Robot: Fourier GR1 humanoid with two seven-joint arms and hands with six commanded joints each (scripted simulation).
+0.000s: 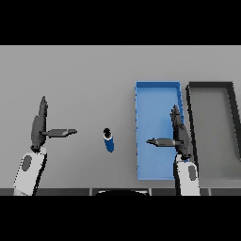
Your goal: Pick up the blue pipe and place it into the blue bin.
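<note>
We see the pipe [108,140] on the table [84,75], between our two hands and just left of the blue bin [157,89], touching neither. Our left hand [39,128] hovers well left of it and our right hand [179,134] over the bin, both with fingers straight, thumbs spread wide, holding nothing. A dark bin [212,85] sits right of the blue one.

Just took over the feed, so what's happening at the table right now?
Nothing is held yet. The blue pipe stands on the grey table, between the two hands and left of the blue bin. The left hand is open beside it; the right hand is open above the bin. A dark bin sits further right.
</note>
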